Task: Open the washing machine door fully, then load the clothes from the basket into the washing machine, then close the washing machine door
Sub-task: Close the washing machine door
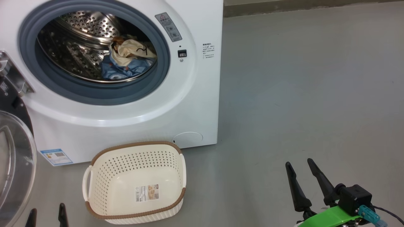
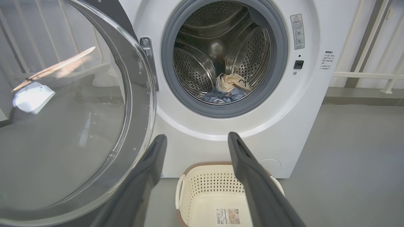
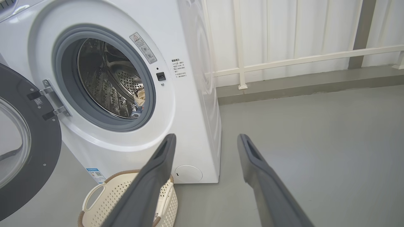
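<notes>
You can see that the clothes (image 1: 126, 61) lie inside the drum (image 1: 79, 37) of the washing machine (image 1: 126, 126), and the basket (image 1: 135, 143) at the bottom centre of the head view holds nothing. So I judge that only the closing is left to do, and this move depends on where the washing machine door (image 1: 14, 164) stands.

The door is swung out at the far left edge of the head view. It hangs on its hinge (image 1: 12, 78) at the middle left, and its glass bowl reaches down to the lower left corner. Its free edge therefore points toward the bottom of the picture, that is, toward the robot.

The left gripper (image 1: 47, 214) is at the bottom left, just beside the door, with both fingers apart and nothing between them. In the left wrist view the door takes the whole left half, and the left finger (image 2: 148, 176) crosses its lower rim in the picture. I cannot tell whether they touch.

The right gripper (image 1: 300, 167) is at the lower right, also with fingers apart and empty. It is well apart from the door, with the basket between them.

The left arm is clearly the nearer one. I think it must come to the outer face of the door and push toward the right of the picture.
</notes>
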Tool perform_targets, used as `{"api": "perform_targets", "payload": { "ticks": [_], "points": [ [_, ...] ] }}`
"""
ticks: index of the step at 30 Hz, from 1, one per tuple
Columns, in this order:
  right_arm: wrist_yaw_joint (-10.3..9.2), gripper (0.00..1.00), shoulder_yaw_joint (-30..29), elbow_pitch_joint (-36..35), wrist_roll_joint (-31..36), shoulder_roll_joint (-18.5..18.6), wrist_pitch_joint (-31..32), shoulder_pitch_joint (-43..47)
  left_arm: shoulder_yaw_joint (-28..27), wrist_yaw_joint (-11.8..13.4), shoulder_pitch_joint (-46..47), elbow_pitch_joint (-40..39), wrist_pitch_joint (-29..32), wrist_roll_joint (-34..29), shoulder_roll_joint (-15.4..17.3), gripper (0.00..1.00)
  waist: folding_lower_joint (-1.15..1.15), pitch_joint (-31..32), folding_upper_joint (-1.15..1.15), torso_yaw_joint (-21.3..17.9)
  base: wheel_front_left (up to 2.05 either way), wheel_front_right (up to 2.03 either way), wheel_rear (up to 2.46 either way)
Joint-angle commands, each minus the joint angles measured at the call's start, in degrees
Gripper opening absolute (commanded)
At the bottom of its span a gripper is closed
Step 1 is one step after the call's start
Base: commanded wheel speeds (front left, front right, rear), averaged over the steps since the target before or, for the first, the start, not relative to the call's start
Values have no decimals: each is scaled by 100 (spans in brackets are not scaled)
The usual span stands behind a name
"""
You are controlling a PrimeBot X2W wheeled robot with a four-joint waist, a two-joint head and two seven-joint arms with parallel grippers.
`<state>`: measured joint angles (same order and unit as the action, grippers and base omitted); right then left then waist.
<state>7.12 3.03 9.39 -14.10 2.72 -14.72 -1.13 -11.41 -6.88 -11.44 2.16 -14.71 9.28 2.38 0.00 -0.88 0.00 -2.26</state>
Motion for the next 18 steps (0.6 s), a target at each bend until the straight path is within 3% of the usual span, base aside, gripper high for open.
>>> {"api": "perform_targets", "payload": {
  "ticks": [1,18],
  "points": [
    [36,100,140,-162,49,16,-28,-72,-168,-40,189,-166,-29,22,51,100,0,-3,0,7,-1,1,0],
    [36,100,147,-184,109,16,-28,-65,-137,-41,178,-52,-29,130,50,100,0,-36,0,336,0,0,0]
  ]
}}
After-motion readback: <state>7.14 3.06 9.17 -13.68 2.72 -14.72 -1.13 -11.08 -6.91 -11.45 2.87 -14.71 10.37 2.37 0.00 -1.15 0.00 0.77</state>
